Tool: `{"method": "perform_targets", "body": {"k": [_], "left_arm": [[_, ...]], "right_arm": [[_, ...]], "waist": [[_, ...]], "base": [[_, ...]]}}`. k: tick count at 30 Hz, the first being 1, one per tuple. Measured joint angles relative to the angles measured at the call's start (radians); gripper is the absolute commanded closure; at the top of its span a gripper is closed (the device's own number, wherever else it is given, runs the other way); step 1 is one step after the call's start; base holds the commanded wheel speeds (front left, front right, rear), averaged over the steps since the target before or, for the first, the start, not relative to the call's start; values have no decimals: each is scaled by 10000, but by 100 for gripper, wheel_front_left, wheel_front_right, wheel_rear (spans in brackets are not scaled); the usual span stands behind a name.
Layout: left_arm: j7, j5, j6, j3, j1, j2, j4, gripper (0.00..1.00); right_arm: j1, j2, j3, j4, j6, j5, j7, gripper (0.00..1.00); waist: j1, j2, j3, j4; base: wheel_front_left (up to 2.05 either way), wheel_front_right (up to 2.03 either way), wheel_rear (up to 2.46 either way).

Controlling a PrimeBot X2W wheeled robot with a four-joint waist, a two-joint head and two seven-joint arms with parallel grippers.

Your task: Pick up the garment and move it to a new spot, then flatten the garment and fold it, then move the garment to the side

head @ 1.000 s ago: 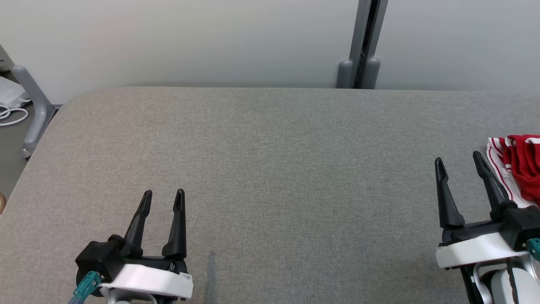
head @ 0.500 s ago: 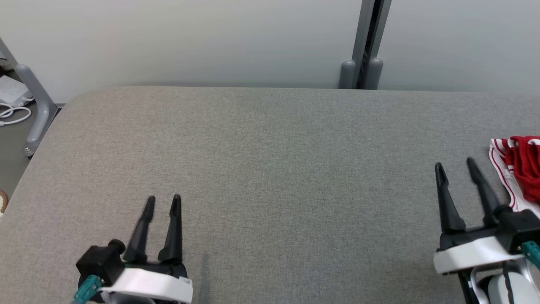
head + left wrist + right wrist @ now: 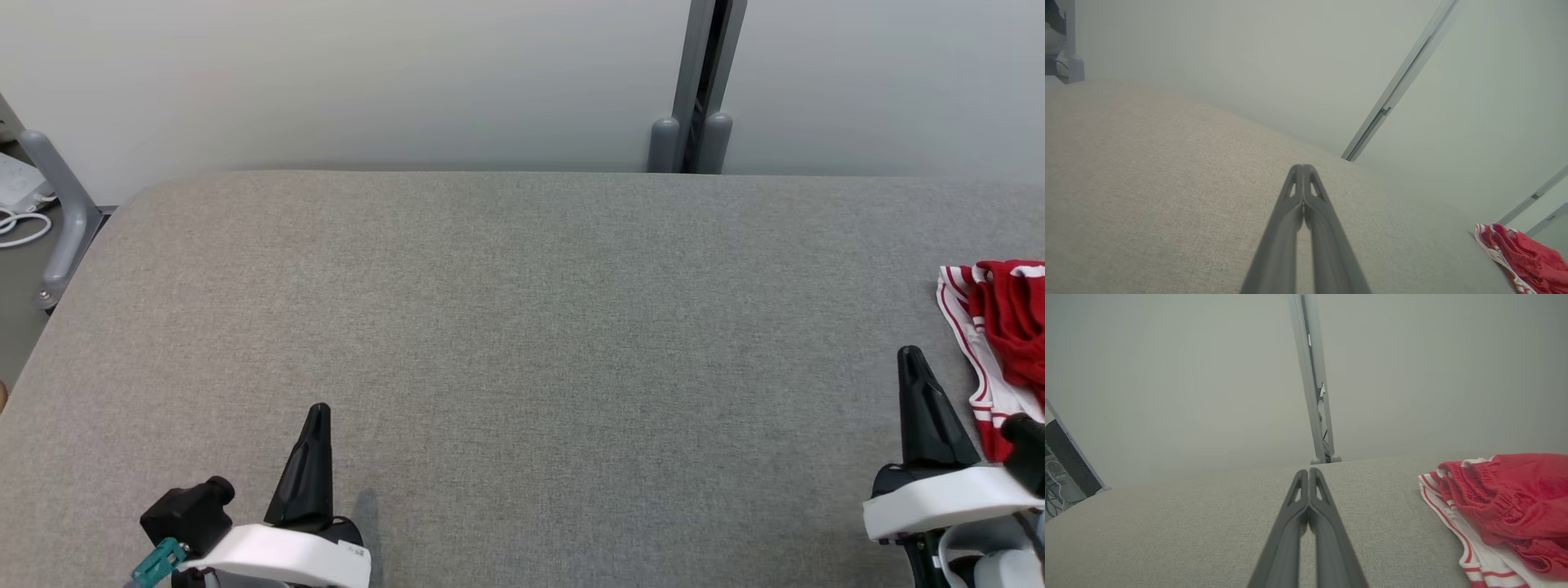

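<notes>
Left gripper (image 3: 318, 412): shut, the two dark fingers pressed flat together into a single blade, tips meeting along a thin seam in the left wrist view. Placed low over the near left part of the tabletop (image 3: 522, 327), pointing toward the far edge. Small shadow on the covering just to its right.

Right gripper (image 3: 909, 355): likewise closed, fingers together tip to tip, clamped on no cloth. Placed by the near right corner of the tabletop, pointing toward the far edge.

Garment (image 3: 1008, 318): red fabric with a gathered waistband, crumpled over a white layer with red stripes. Lies on the tabletop at its right edge, partly cut off by the frame. Just beside the right gripper, on its right and a little farther toward the far edge; clear of the fingertips in the right wrist view. Contact between the striped hem and the gripper's body: cannot tell. Well apart from the left gripper, across most of the tabletop's width.

Tabletop: grey woven covering, rounded far left corner.

Beyond the far edge: pale wall and a grey upright post (image 3: 700, 82). Off the left edge: grey bent tube (image 3: 61, 204) and white cable (image 3: 16, 229).
</notes>
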Motion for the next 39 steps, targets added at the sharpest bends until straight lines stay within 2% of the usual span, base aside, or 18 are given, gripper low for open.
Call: {"method": "perform_targets", "body": {"k": [18, 39], "left_arm": [[523, -2602, -146, -90, -629, 6, 497, 100], [1022, -5053, -318, -153, -1198, 19, 846, 100]], "right_arm": [[105, 13, -656, -21, 0, 3289, 953, 100], [197, 23, -1333, -10, -2, 6357, 1847, 100]], "waist": [[0, 0, -58, -203], [0, 0, -126, -440]], "base": [[0, 0, 0], [0, 0, 0]]}}
